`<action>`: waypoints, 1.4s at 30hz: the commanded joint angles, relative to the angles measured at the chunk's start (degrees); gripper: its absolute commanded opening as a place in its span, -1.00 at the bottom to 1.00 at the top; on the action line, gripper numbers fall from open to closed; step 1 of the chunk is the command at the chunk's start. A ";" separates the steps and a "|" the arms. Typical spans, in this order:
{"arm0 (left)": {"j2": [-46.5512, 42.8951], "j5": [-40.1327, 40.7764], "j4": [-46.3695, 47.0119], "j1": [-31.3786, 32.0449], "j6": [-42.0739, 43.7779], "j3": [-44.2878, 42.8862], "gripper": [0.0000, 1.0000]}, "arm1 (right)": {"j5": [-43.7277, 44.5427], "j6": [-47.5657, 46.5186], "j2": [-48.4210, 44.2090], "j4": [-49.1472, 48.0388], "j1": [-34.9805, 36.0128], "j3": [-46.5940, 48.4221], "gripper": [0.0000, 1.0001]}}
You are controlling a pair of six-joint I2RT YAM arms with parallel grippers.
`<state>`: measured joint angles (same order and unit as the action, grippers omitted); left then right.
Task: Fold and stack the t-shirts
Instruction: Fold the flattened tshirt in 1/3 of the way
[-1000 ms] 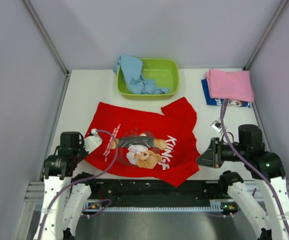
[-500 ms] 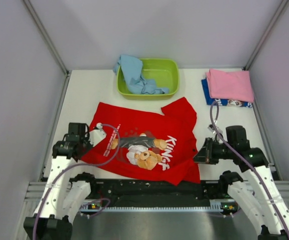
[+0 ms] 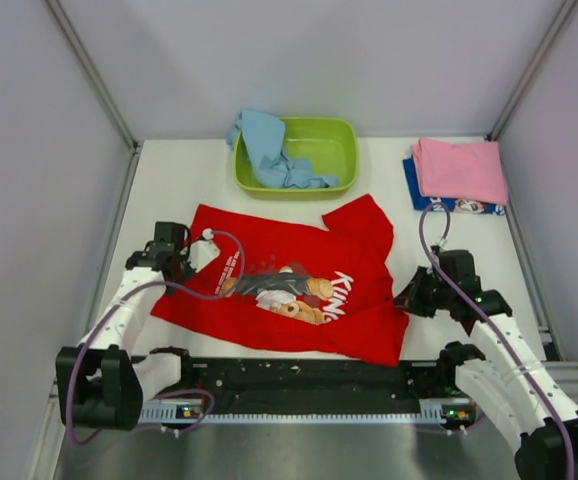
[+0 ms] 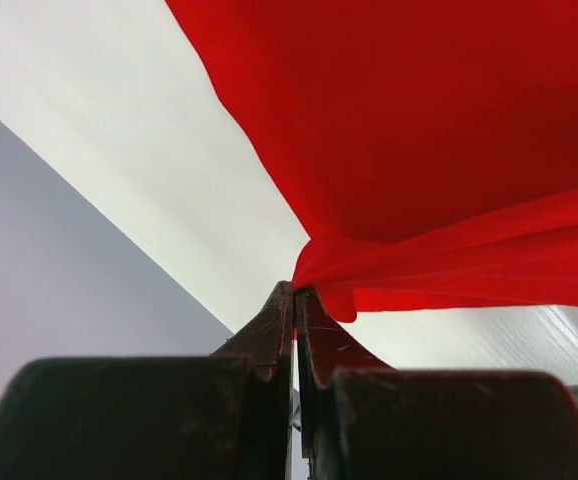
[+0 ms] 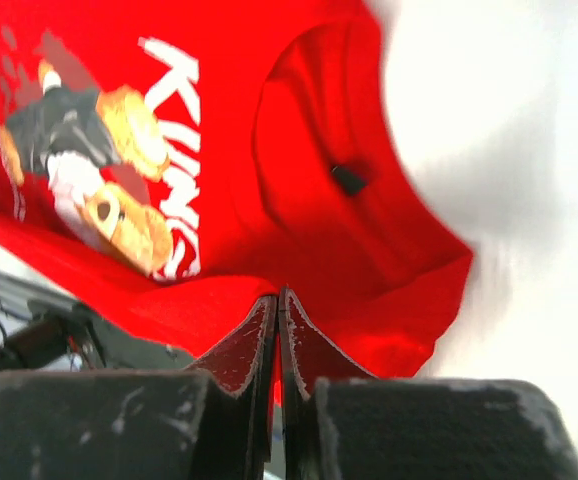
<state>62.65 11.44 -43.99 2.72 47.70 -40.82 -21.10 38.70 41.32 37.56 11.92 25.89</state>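
Note:
The red t-shirt [image 3: 299,265] with its teddy-bear print and white lettering lies spread across the table's near middle. My left gripper [image 3: 191,262] is shut on the shirt's left edge; in the left wrist view the jaws [image 4: 296,288] pinch a bunched corner of red cloth [image 4: 449,130]. My right gripper [image 3: 407,298] is shut on the shirt's right near corner, and the right wrist view has red fabric [image 5: 299,150] clamped at the fingertips [image 5: 277,295]. A light blue t-shirt [image 3: 267,150] hangs crumpled in the basin. A folded pink t-shirt [image 3: 459,168] rests on a dark blue one [image 3: 421,196] at the far right.
A lime green basin [image 3: 334,140] stands at the back centre. White walls with grey posts close in the table on the left, right and back. The black rail [image 3: 299,375] holding the arm bases runs along the near edge.
Both grippers have moved away from the near edge toward the back, each carrying a corner of the red shirt. The near hem has lifted and wrinkles over the print.

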 commanded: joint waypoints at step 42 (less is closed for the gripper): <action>54.23 -18.73 2.42 -5.09 -28.10 -51.72 0.54 | 8.63 -7.76 57.19 -28.60 -4.63 31.93 0.11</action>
<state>113.45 -5.08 -40.82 -2.59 24.03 -87.42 -9.37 30.13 93.03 13.41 7.86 53.28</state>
